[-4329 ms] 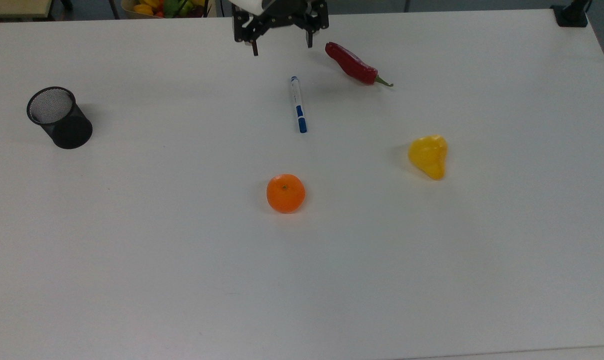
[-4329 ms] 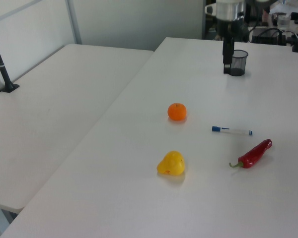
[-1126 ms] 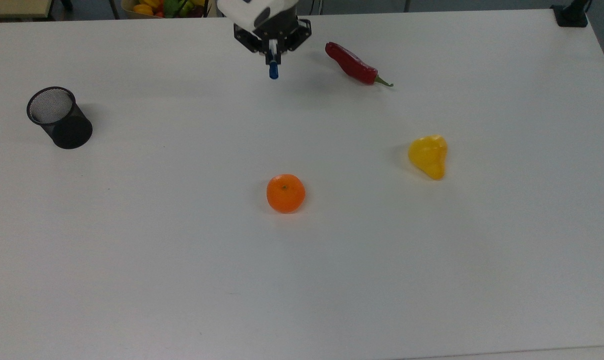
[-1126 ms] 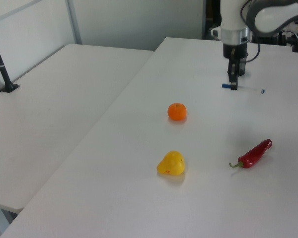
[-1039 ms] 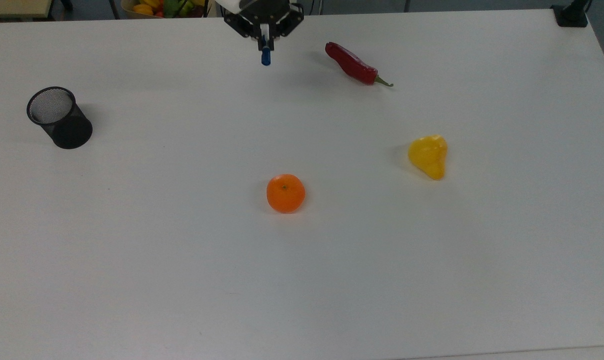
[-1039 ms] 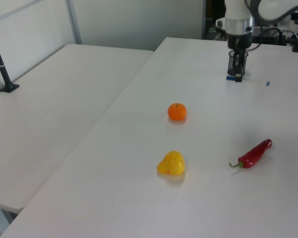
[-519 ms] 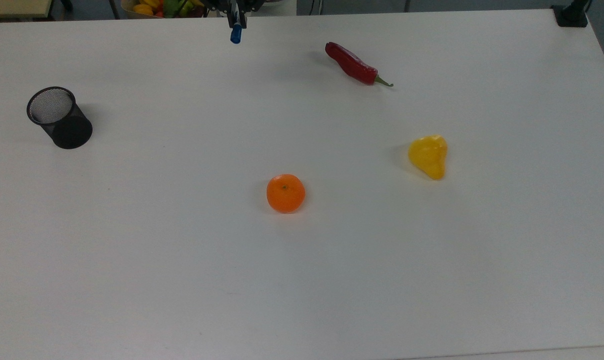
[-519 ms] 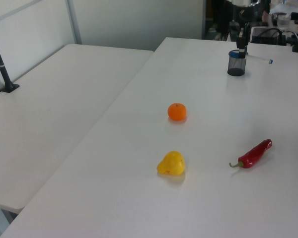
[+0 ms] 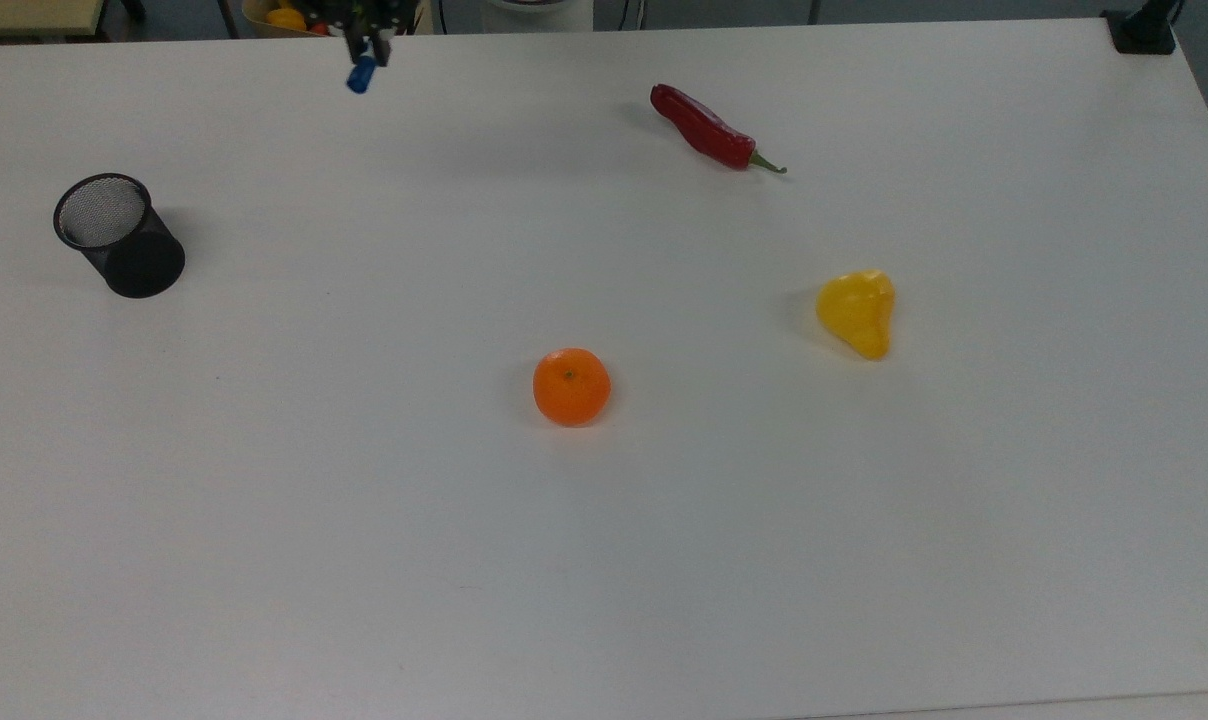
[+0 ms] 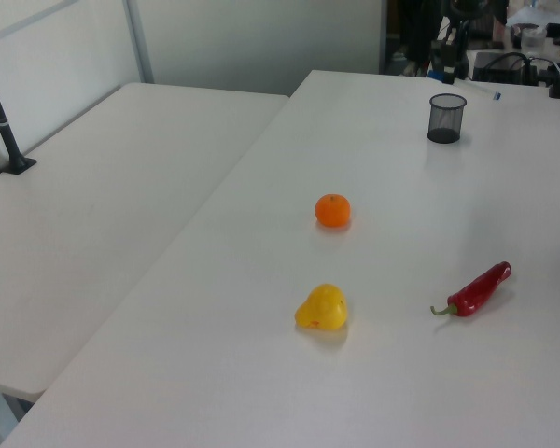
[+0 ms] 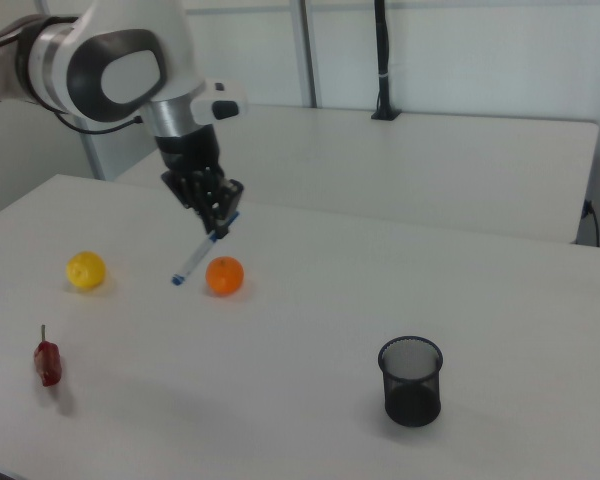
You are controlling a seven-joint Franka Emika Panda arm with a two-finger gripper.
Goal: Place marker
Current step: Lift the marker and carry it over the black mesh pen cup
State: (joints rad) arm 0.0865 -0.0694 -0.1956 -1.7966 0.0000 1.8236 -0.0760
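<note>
Jaws clamped on the marker [image 11: 202, 252], gripper [image 11: 216, 226] pinching it near the capped upper end so the long white barrel hangs free below, tilted, small blue tip lowest. Marker is off the tabletop [image 9: 664, 520], carried in the air; in the top view the blue cap [image 9: 361, 76] pokes out under the gripper [image 9: 365, 40] right at the tabletop's far edge. Tilted, end-down hold makes sense if the goal is the black mesh pen cup [image 9: 117, 236]: it stands upright with its mouth open, near the tabletop's left edge in the top view, so a pen fed tip-first would drop in. That target is my guess from the task wording. Cup and marker are well apart as yet, so transport is under way, drop not yet done. Red chili [image 9: 709, 128] lies near the far edge, orange [image 9: 571, 386] around the middle, yellow pepper [image 9: 857, 312] toward the top view's right edge; all are loose distractors, clear of a path to the cup. Risk: off-centre pinch could let the barrel swing and clip the cup rim.
</note>
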